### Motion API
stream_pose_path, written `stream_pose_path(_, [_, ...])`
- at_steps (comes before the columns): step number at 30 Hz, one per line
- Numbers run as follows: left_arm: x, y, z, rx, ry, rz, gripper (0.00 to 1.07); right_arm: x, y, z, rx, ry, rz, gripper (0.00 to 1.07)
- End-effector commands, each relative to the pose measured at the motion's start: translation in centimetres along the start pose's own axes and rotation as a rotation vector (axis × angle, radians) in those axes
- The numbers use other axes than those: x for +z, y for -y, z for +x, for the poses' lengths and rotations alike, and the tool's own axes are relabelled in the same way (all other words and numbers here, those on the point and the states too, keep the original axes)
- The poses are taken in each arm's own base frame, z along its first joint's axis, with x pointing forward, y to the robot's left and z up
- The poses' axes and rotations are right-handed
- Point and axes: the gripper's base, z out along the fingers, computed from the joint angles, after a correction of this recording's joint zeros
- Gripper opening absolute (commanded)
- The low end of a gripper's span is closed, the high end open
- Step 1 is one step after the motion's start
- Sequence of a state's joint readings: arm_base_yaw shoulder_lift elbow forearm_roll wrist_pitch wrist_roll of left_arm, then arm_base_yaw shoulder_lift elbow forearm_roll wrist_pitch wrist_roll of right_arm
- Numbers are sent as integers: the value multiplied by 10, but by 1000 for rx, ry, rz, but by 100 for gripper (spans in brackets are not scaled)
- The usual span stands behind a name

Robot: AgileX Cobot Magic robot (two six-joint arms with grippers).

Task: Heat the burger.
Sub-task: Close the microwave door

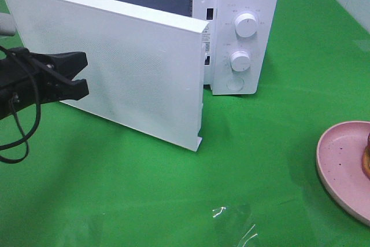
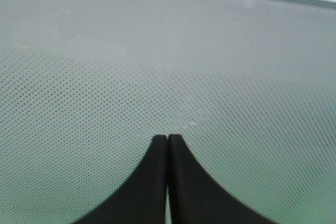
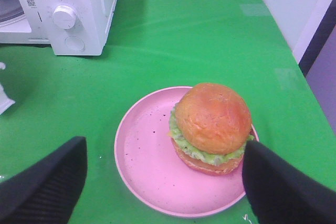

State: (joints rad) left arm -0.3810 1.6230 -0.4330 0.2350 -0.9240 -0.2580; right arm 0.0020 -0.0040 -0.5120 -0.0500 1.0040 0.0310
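Round, shiny orange burger (image 3: 212, 127) with bumpy green lettuce, sitting on smooth pink speckled plate (image 3: 149, 156). Right end effector (image 3: 164, 182) spread wide just above. Left end effector (image 2: 167, 140) clenched empty against dotted white microwave door (image 1: 133, 65).

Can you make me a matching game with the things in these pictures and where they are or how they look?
Things:
1. golden-brown bun burger
2. white microwave door
3. black left end effector
4. black right end effector

States:
A. swung open
B. shut, close to the door
C. sitting on the pink speckled plate
D. open, above the plate

Pairs: 1-C, 2-A, 3-B, 4-D
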Motion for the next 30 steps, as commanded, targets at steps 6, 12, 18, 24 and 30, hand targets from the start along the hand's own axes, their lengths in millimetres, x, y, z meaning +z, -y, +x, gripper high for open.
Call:
stream_pose_path(6, [29,24,-7,6,36,-6,0,-2,0,3,6,22,1,76])
stream_pose_path(12, [45,37,-6,-10,26,5,0,-2,0,3,6,22,1,76])
stream_pose_path(18, [63,46,-8,6,23,13,0,-2,0,3,6,22,1,76])
stream_pose_path(24, [85,57,-13,18,14,5,0,-2,0,3,7,22,1,76])
stream_pose_path(30, [101,58,-20,6,33,-1,0,-2,0,3,6,21,2,76])
